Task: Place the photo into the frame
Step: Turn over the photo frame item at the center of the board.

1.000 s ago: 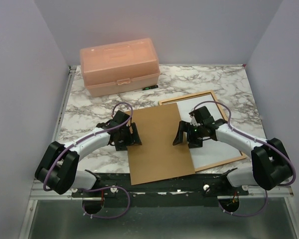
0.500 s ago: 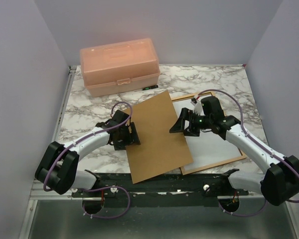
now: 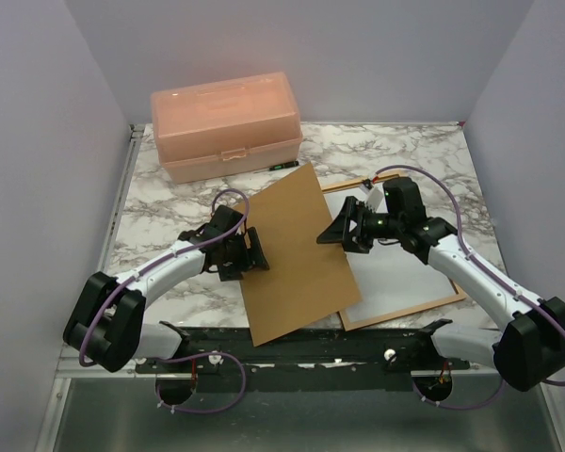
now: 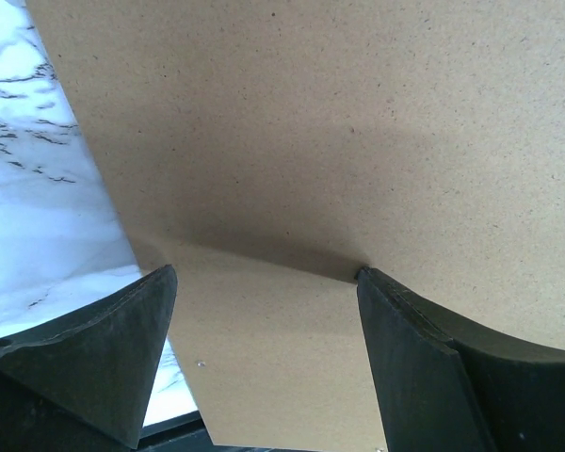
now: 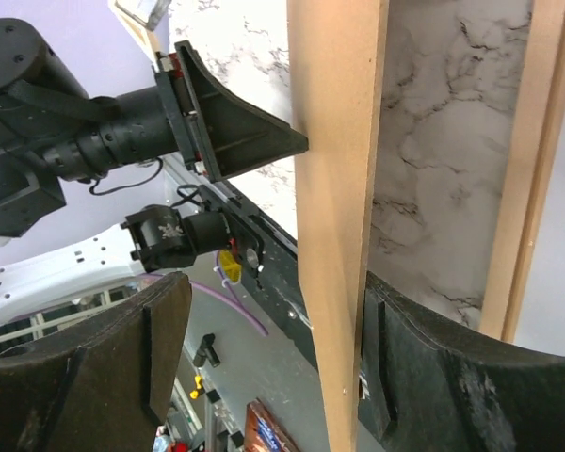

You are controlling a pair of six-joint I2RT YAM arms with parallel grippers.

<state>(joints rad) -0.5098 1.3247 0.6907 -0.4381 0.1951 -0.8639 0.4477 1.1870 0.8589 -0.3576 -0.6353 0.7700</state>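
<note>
**Backing board (image 3: 297,254) tilted between two open claws, over the frame's left side**

Left gripper (image 3: 252,252): jaws wide, one fingertip (image 4: 377,282) against the board's face, nothing gripped. Right gripper (image 3: 344,231): jaws straddle the board's right edge, with a gap at one finger. Frame (image 3: 405,312): flat on the bench's right half, long axis near-to-far, far end leaning left, left rail hidden. White sheet (image 3: 395,278) inside; print side not visible.

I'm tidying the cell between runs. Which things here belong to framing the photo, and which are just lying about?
In the job:
frame
photo, white back up inside it
brown backing board, tipped up

Lying about:
pink plastic box
</note>
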